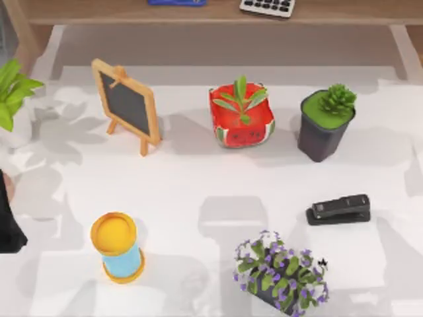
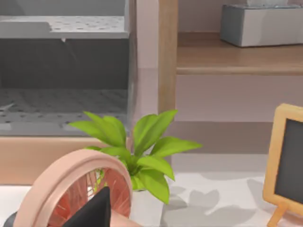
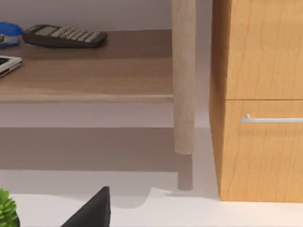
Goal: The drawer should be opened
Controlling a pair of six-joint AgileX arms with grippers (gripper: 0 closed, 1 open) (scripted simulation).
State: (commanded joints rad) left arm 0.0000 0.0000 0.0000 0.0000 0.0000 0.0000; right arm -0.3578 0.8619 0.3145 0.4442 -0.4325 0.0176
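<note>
Drawer [image 3: 262,149] looking rigid, sliding type, w/ slim metal handle [image 3: 272,120] sitting just right of wooden post [image 3: 183,75]—best hold; right gripper [image 3: 90,210] state: can't tell.

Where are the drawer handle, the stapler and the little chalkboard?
drawer handle [image 3: 272,120]: right wrist view, on the silver bar.
stapler [image 1: 338,209]: top view, on its black top.
chalkboard [image 1: 127,104]: top view, on the dark slate.

Wooden cabinet drawer [image 3: 265,151] with metal handle [image 3: 272,120] (closed), calculator [image 3: 65,35] on shelf [image 3: 94,80], wooden post [image 3: 183,75]
</note>
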